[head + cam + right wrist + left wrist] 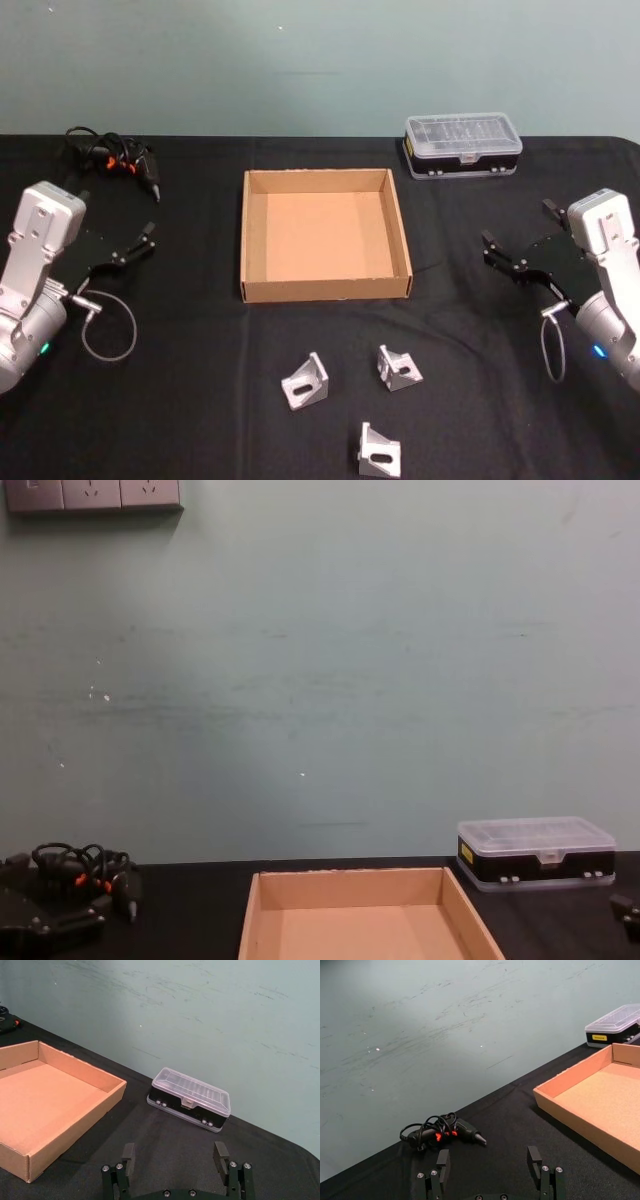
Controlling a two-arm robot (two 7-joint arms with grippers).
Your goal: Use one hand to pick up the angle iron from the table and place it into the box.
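Your left gripper sits at the left of the head view, on the end of the silver-grey left arm. It points forward and inward. Its two black fingers stand well apart with nothing between them, and the left wrist view shows the gap plainly. Your right gripper mirrors it at the right of the head view, on the right arm, also aimed forward and inward. Its fingers are spread and hold nothing. A thin cable loop hangs below each wrist. The two arms are about level and well apart.
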